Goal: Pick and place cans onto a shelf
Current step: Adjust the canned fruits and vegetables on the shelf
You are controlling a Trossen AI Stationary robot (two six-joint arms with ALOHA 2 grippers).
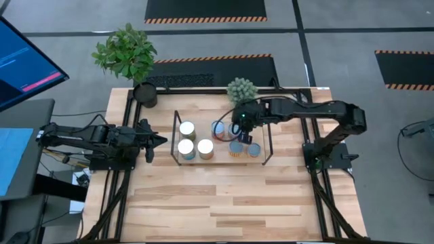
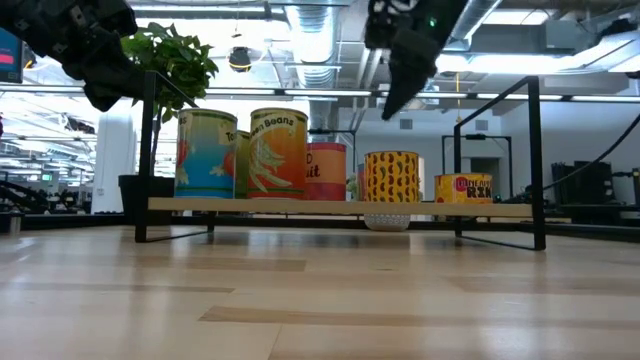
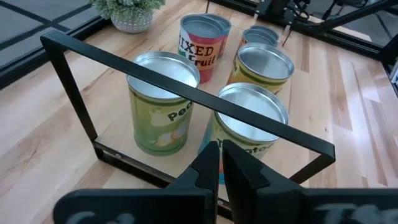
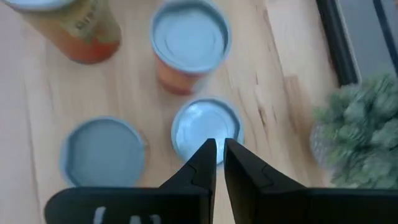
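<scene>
Seven cans (image 1: 187,129) on the shelf (image 1: 220,161) at frame centre, right pincer (image 1: 242,139) above them, nearly closed, empty, left pincer (image 1: 163,141) closed, left of the shelf over the worktop (image 1: 224,203)

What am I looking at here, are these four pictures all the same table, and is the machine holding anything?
Yes, one table seen by four cameras: one overhead, one at tabletop height, and one on each arm's wrist. The machine is two dark robot arms, each ending in a two-finger gripper. On the plank table stands a low wooden shelf with wire end frames, and the cans are on it, tops up. The right gripper hangs above the cans at the shelf's right part, fingers nearly together, holding nothing. The left gripper waits shut beside the shelf's left end, also empty. Two potted plants, a leafy one and a small pale one, stand along the table's far side.
</scene>
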